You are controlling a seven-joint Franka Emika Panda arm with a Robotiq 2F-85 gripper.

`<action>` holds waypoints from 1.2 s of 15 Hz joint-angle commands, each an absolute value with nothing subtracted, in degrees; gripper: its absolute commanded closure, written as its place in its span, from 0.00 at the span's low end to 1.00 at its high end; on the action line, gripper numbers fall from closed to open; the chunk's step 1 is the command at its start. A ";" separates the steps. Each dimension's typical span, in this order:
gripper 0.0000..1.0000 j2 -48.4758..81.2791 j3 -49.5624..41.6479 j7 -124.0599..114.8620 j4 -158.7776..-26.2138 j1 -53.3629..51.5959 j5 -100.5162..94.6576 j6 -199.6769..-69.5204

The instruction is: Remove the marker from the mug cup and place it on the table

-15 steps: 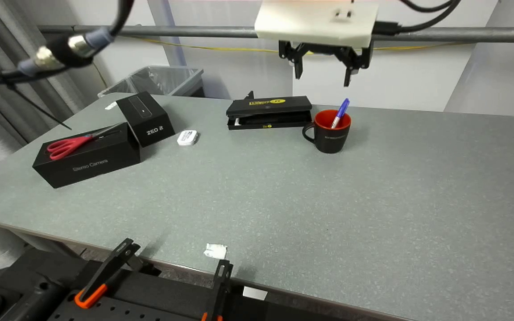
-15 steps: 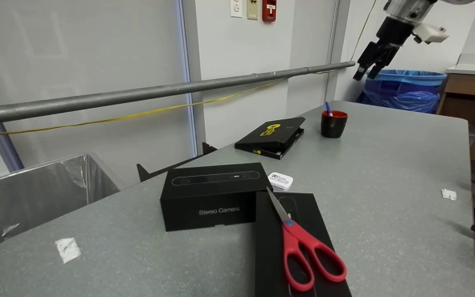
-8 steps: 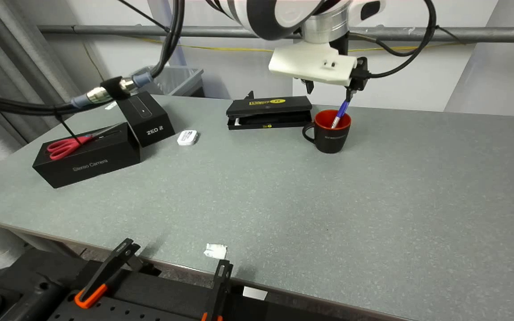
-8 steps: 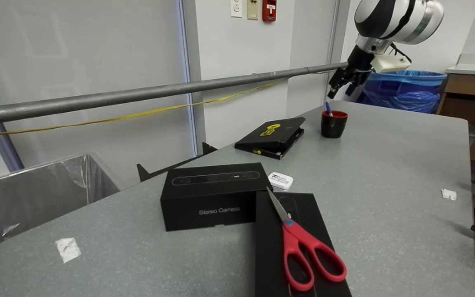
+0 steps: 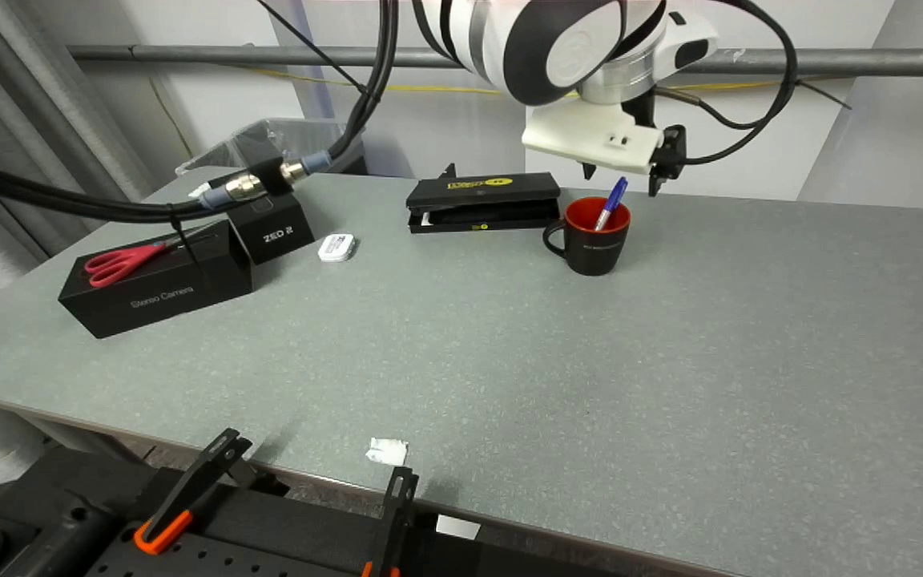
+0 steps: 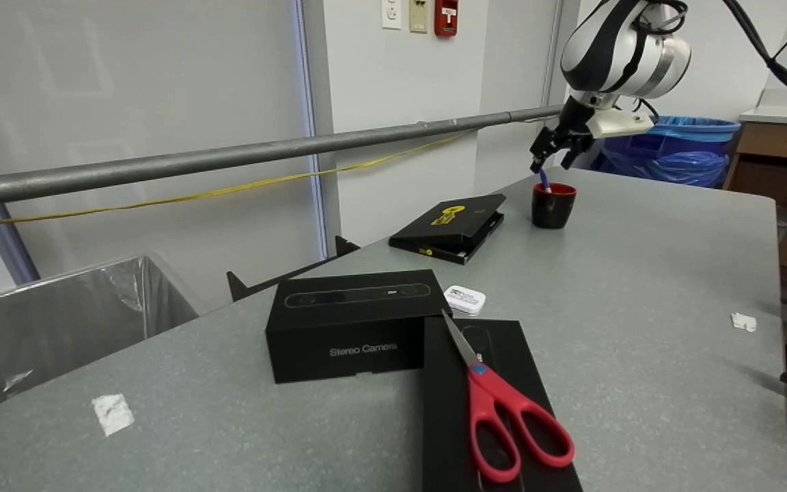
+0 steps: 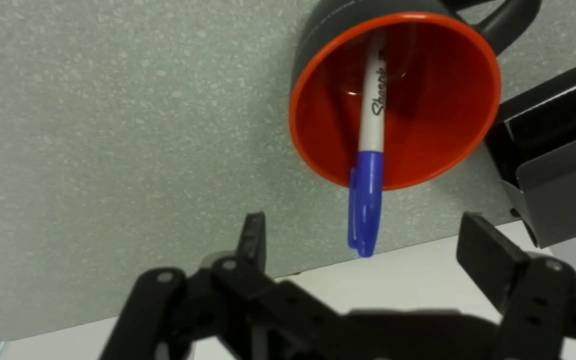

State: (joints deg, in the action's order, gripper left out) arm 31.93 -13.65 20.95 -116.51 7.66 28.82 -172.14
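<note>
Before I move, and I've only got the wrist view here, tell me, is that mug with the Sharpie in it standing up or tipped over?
Observer: The red-lined black mug stands upright on the table; both exterior views show it.
Operator: Okay, and what's next to it, at the right edge of my picture?
Observer: A flat black box; an exterior view shows yellow print on its top.
Operator: Anything with blades that I can't see?
Observer: Yes, red-handled scissors, lying on top of a Stereo Camera box.
</note>
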 commanded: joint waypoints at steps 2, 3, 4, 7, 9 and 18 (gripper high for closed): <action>0.28 36.47 -12.99 18.60 -111.30 8.83 30.15 -172.91; 0.35 36.55 -12.86 18.43 -111.06 9.00 30.12 -172.65; 0.43 36.21 -12.60 18.40 -111.21 9.23 30.17 -172.31; 0.69 35.21 -11.59 18.82 -111.73 9.92 30.32 -172.01; 0.84 34.85 -11.00 18.89 -111.94 10.28 30.34 -171.80; 0.98 23.84 -6.44 21.43 -117.97 14.37 31.83 -171.74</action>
State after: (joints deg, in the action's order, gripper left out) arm 32.61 -10.00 18.58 -112.88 11.13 29.05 -172.08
